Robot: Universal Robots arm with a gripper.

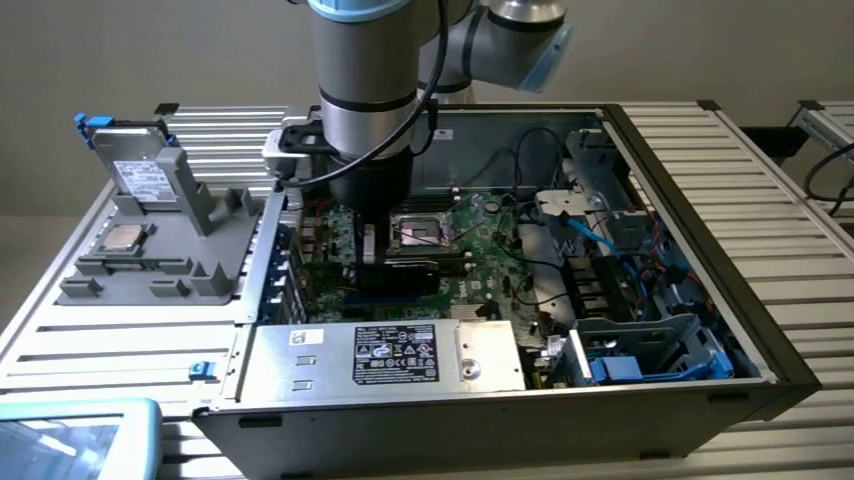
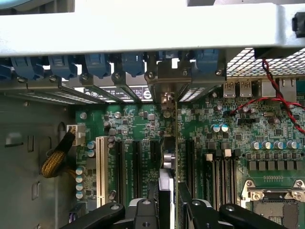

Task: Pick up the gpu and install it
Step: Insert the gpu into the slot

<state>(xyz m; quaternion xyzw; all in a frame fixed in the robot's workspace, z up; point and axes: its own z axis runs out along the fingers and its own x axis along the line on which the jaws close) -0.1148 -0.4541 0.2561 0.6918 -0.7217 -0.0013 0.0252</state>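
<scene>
Gripper clamps the gpu inside the open case on a slatted table.

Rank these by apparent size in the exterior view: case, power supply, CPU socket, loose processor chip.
1. Case
2. Power supply
3. CPU socket and processor chip: they look nearly alike, so I leave them unranked.
</scene>
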